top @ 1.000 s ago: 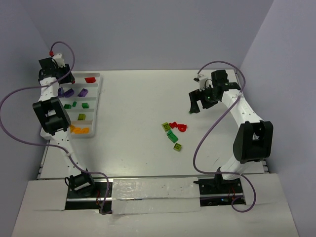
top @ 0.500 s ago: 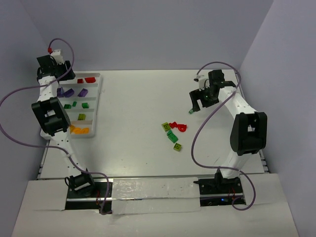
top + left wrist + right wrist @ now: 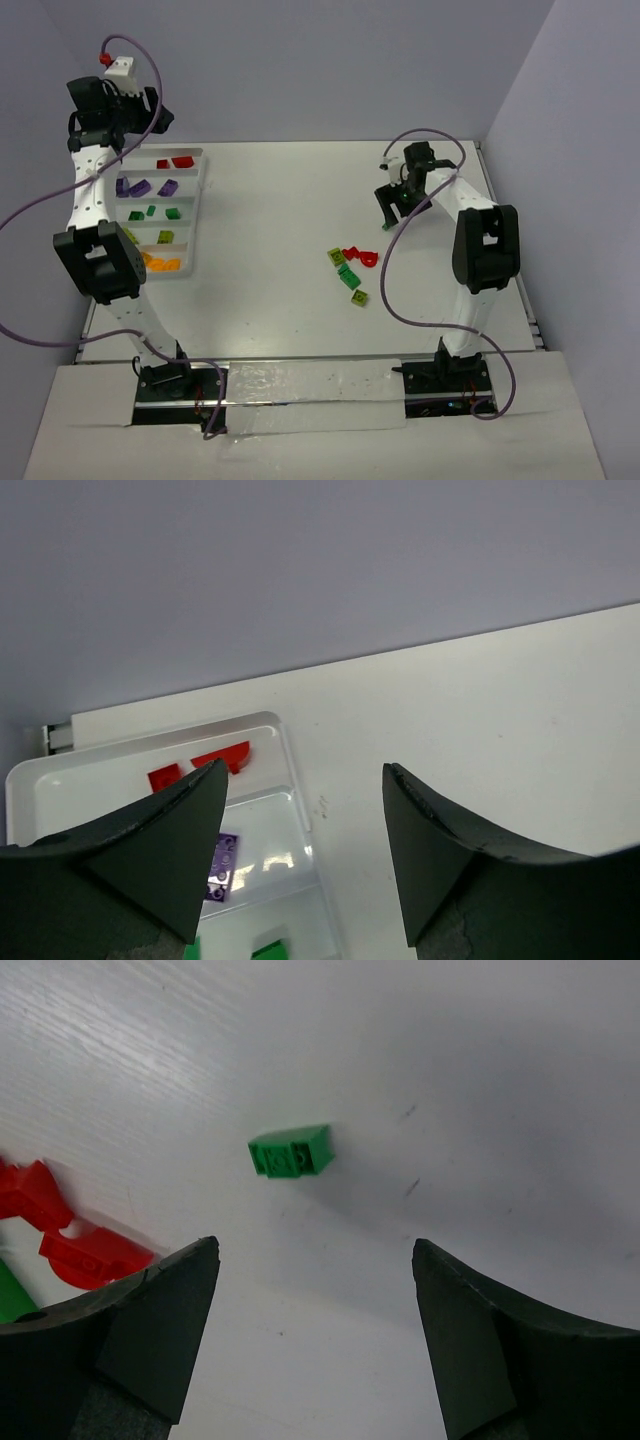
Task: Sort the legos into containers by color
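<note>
The white tray (image 3: 197, 212) at the left holds sorted legos: red ones (image 3: 175, 161) in the far container, then purple (image 3: 134, 186), green (image 3: 151, 211), lime (image 3: 165, 237) and orange (image 3: 160, 264). My left gripper (image 3: 158, 118) hangs high over the tray's far end, open and empty (image 3: 305, 770); below it I see the red bricks (image 3: 222, 757) and a purple one (image 3: 222, 868). My right gripper (image 3: 388, 218) is open (image 3: 315, 1243) low over the table, with a single green brick (image 3: 291, 1150) lying just beyond its fingertips. Loose legos (image 3: 350, 268) lie mid-table.
The mid-table group has red pieces (image 3: 361, 257), lime pieces (image 3: 335, 256) and a green one (image 3: 347, 275); the red ones (image 3: 92, 1257) show at the left of the right wrist view. Purple walls close in the back and both sides. Cables loop off both arms.
The left gripper opened and rose away from the tray; a second red brick now lies in the far container. The right gripper swung left and down over the green brick, its jaws narrowing slightly.
</note>
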Controlling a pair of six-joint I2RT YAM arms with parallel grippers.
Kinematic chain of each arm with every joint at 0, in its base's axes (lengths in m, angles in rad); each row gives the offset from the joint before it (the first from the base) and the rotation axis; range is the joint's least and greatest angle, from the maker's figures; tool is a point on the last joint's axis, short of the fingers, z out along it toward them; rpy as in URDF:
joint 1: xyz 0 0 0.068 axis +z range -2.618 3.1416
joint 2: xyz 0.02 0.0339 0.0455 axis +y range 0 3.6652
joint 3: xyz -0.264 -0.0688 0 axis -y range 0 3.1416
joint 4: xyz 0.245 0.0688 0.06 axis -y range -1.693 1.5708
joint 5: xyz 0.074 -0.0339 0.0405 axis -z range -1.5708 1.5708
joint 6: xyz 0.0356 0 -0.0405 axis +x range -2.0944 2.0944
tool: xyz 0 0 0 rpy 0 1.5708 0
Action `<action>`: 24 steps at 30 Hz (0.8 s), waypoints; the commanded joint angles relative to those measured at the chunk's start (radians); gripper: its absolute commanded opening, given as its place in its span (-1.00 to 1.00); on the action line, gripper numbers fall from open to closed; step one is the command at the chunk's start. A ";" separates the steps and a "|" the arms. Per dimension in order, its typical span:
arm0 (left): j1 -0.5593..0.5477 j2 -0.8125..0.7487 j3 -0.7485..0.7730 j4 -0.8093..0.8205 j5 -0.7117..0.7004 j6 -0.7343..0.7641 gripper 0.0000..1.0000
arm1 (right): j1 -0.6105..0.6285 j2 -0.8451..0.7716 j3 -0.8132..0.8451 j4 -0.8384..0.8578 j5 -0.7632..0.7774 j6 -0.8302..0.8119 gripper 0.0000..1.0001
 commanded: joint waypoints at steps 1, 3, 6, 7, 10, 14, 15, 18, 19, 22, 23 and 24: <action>0.005 -0.043 -0.036 -0.079 0.118 -0.039 0.46 | 0.031 0.062 0.098 -0.014 0.024 -0.040 0.66; 0.001 -0.060 -0.058 -0.084 0.133 -0.039 0.46 | 0.041 0.086 0.118 -0.026 0.044 -0.057 0.62; -0.002 -0.088 -0.099 -0.082 0.141 -0.078 0.47 | 0.052 0.137 0.157 -0.050 0.055 -0.073 0.53; -0.004 -0.094 -0.107 -0.083 0.144 -0.079 0.47 | 0.055 0.154 0.167 -0.063 0.058 -0.077 0.50; -0.004 -0.105 -0.117 -0.084 0.142 -0.083 0.47 | 0.063 0.182 0.200 -0.090 0.063 -0.084 0.43; -0.004 -0.114 -0.122 -0.088 0.142 -0.081 0.47 | 0.067 0.210 0.213 -0.114 0.069 -0.091 0.32; -0.005 -0.115 -0.122 -0.090 0.142 -0.079 0.47 | 0.068 0.215 0.215 -0.120 0.071 -0.093 0.30; -0.005 -0.112 -0.124 -0.094 0.141 -0.078 0.47 | 0.070 0.219 0.207 -0.129 0.068 -0.101 0.25; -0.005 -0.112 -0.126 -0.095 0.142 -0.078 0.47 | 0.070 0.219 0.204 -0.129 0.069 -0.103 0.24; -0.005 -0.110 -0.131 -0.093 0.141 -0.080 0.47 | 0.073 0.223 0.198 -0.125 0.073 -0.105 0.19; -0.005 -0.109 -0.133 -0.092 0.141 -0.080 0.47 | 0.073 0.223 0.195 -0.122 0.073 -0.104 0.18; -0.005 -0.109 -0.135 -0.092 0.142 -0.081 0.47 | 0.073 0.223 0.195 -0.118 0.073 -0.102 0.18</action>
